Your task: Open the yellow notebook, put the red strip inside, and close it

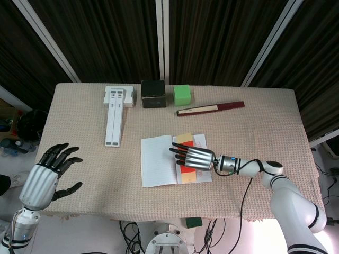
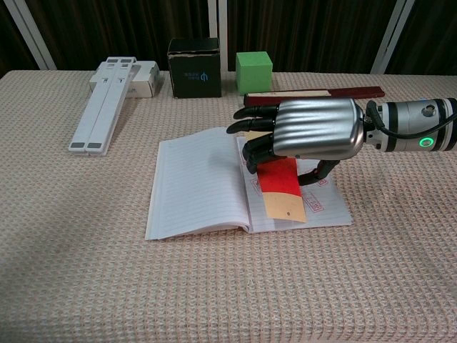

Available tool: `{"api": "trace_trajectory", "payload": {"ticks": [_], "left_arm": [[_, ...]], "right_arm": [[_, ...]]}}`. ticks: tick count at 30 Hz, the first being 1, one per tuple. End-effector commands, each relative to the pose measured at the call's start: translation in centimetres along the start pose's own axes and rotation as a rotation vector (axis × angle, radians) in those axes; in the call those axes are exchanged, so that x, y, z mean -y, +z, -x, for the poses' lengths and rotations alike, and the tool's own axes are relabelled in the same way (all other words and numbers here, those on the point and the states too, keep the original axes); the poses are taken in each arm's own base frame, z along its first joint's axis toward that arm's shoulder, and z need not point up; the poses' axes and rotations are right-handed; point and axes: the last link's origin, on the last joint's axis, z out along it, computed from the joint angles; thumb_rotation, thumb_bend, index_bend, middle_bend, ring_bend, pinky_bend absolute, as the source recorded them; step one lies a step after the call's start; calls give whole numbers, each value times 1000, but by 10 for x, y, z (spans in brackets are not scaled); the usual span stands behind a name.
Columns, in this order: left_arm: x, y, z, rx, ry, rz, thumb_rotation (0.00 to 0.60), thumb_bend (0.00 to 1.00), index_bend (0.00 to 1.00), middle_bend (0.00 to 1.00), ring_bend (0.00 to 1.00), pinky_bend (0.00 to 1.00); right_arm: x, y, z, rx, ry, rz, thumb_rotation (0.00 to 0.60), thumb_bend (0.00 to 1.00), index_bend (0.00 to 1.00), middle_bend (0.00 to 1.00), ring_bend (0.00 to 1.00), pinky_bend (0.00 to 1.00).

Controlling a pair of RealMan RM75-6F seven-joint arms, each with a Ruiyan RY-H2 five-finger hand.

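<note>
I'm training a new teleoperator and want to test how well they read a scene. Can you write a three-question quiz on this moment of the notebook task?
1. True or false: the notebook lies open on the table.
2. Which page is the red strip over? A) the blank left page B) the stamped right page C) neither, it lies on the table
3. Fill in: the left hand holds ____.

Key
1. True.
2. B; the right hand is over the strip there.
3. Nothing; its fingers are spread, over the table's near left corner.
</note>
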Motion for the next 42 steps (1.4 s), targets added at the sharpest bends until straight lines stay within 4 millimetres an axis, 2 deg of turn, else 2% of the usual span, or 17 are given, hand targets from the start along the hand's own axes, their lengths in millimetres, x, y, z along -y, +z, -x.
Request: {"api": "trace_trajectory", "payload": {"ticks": [1, 16, 25, 32, 39, 42], "left_arm": [[0, 0, 0, -1, 0, 1, 600, 29, 355, 216, 130, 175], [1, 0, 1, -1, -5, 0, 600, 29, 355, 216, 130, 175], [2, -1, 1, -3, -4, -2, 600, 29, 355, 216, 130, 175], [2, -2, 1, -5, -7, 2, 600, 28, 355, 216, 130, 175], [1, 0, 2, -4, -12, 9, 600, 28, 355, 216, 130, 175], [1, 0, 3, -3, -10, 8, 600, 29, 355, 216, 130, 175]], "right_arm": [[1, 0, 0, 0, -1, -2, 600, 227, 333, 254, 35, 2], [0, -3, 2, 7, -7, 10, 600, 228, 184, 215, 23, 0], [3, -3, 2, 7, -14, -3, 600, 228, 178, 212, 23, 0], [-6, -10, -4, -37, 4, 72, 600, 228, 163, 199, 20, 0], [-6, -11, 7, 11, 6, 137, 600, 222, 43, 123, 0, 0], [-2, -4, 9, 6, 28, 174, 600, 157, 2, 85, 0, 0]]}}
